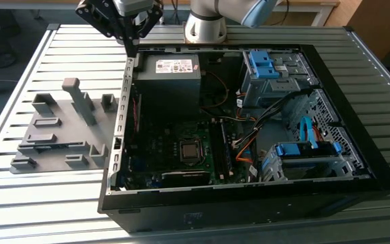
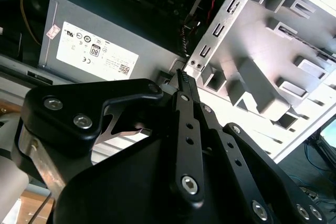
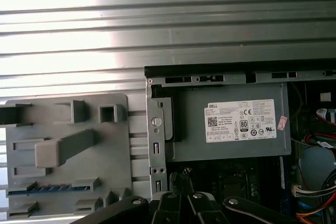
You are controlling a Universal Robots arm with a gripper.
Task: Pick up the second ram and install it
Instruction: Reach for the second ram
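Note:
The second ram point(image 3: 50, 188) is a thin blue strip standing on edge in a slot of the grey holder block point(image 3: 68, 129), as seen in the first wrist view. My gripper point(image 1: 131, 51) hangs above the back corner of the open computer case point(image 1: 249, 198), at the exterior view's left and beside the power supply point(image 1: 171, 76). Its black fingers meet at a point with nothing between them in both wrist views point(image 2: 182, 74) point(image 3: 179, 178). The gripper is well apart from the ram and the holder block point(image 1: 59, 137).
The case lies open on a slatted metal table point(image 1: 59, 46), showing the motherboard point(image 1: 181, 147), cables and blue drive cages point(image 1: 303, 152). The arm's base point(image 1: 205, 25) stands behind the case. The holder block carries one upright post point(image 1: 79, 99).

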